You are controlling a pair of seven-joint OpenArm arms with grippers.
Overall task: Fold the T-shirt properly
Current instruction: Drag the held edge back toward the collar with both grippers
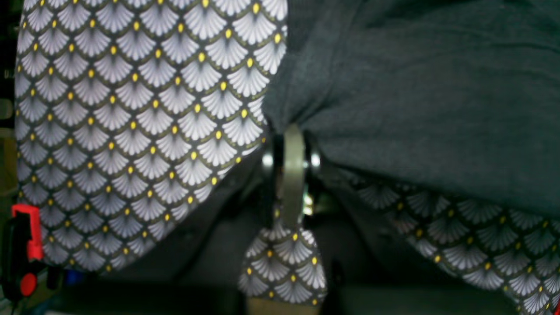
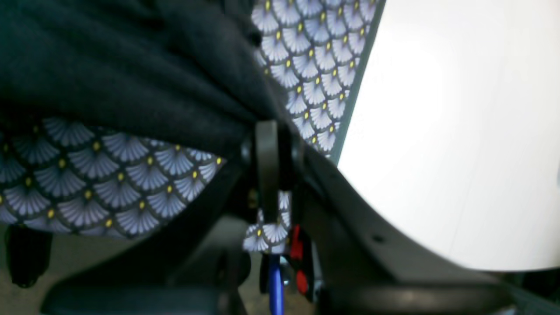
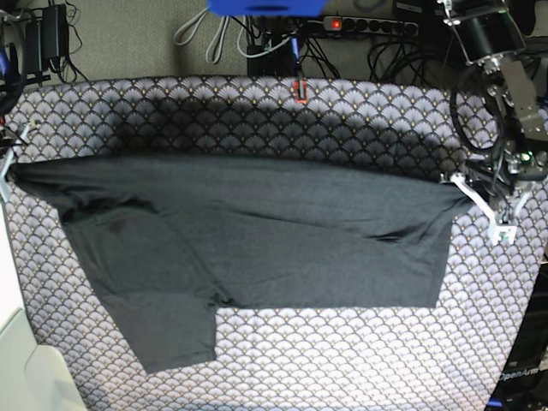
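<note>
The T-shirt [image 3: 257, 231] is dark charcoal grey and hangs spread across the table, its upper edge pulled taut between both grippers. One sleeve [image 3: 171, 334] droops at the lower left. My left gripper [image 3: 464, 188] sits at the right of the base view, shut on the shirt's right corner. In the left wrist view its fingers [image 1: 292, 144] pinch the dark fabric [image 1: 415, 109]. My right gripper [image 3: 8, 168] is at the far left edge, shut on the other corner. The right wrist view shows the closed jaws of this gripper [image 2: 267, 131] under bunched T-shirt fabric [image 2: 131, 65].
A grey scallop-patterned cloth [image 3: 342, 360] covers the table under the shirt. A white surface [image 2: 459, 131] borders it beyond the right gripper and shows as a white object [image 3: 17, 360] at the base view's lower left. Cables and a power strip [image 3: 368, 26] lie behind the table.
</note>
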